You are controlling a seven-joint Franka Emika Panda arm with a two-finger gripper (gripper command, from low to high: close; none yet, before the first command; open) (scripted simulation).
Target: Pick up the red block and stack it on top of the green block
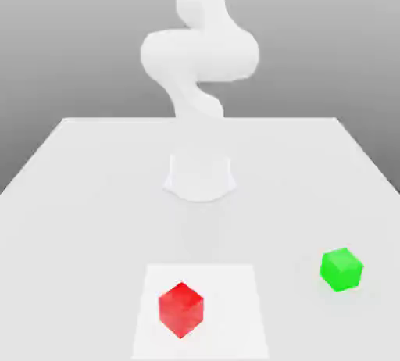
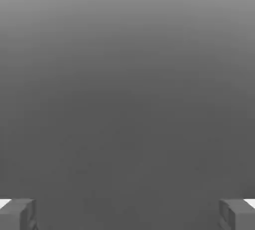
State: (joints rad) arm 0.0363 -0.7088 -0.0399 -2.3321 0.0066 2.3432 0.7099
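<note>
Gripper (image 2: 127,214) fingers are spread wide with nothing held, so nothing is judged done yet: the red block (image 1: 181,309) is seen resting on the table (image 1: 78,195), well apart from the green block (image 1: 341,269).

The arm (image 1: 199,55) is plain white all over, smooth and glossy, built of thick rounded tubes that swell into bulbous joints. Its base (image 1: 200,176) is a short, wide white cylinder with a slightly flared foot. The table surface carries a lighter square patch under the red block. In the hand view, the end effector (image 2: 127,214) has two fingers (image 2: 17,214) that are blocky grey pieces with squared edges and a white patch at the outer corner.
</note>
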